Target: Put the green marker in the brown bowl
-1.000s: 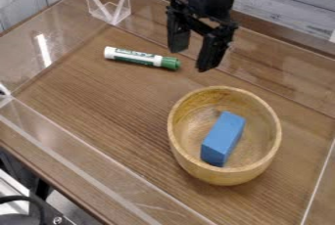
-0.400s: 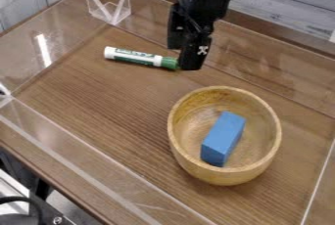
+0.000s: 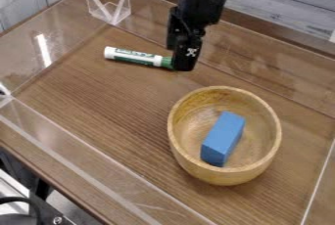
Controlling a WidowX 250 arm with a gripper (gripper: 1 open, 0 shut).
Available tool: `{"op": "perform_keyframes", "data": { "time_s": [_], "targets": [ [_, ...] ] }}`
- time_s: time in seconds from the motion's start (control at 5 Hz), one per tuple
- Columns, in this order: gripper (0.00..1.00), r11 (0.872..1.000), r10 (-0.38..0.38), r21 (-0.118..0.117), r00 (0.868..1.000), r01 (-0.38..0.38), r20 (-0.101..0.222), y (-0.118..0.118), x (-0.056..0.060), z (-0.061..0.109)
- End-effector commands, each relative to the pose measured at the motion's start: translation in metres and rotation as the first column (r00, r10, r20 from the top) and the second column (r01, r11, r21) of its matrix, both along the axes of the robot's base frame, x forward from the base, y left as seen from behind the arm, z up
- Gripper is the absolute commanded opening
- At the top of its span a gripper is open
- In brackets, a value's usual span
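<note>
Hovering beside the green marker's cap end, the hand points downward, wide open, holding nothing.

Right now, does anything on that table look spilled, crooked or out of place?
Nothing looks spilled or broken. The blue block sits diagonally in the brown bowl, which may be fine. The green marker lies on the bare wood outside the bowl.

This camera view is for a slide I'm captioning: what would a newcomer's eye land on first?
Probably the wooden bowl at lower right, with a bright blue block inside. Next, the black gripper at the top, hanging by the right end of the green-and-white marker.
</note>
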State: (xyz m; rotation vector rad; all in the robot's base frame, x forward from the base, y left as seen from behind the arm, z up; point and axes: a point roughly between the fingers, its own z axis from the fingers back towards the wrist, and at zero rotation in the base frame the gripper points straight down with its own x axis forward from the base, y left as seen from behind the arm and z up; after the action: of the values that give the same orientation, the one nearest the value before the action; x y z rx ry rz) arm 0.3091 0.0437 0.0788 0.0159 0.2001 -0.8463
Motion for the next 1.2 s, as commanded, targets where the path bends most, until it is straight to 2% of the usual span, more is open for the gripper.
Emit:
{"op": "perform_keyframes", "data": {
  "time_s": [0.0,0.4,1.0],
  "targets": [
    [1.00,0.999,-0.031,0.012,0.997,0.030,0.068,0.013,0.015,0.012],
    [1.00,0.995,-0.099,0.023,0.993,0.098,0.064,0.034,0.021,0.000],
    [1.00,0.995,-0.098,0.016,0.993,0.097,0.063,0.049,0.019,-0.015]
  ]
}}
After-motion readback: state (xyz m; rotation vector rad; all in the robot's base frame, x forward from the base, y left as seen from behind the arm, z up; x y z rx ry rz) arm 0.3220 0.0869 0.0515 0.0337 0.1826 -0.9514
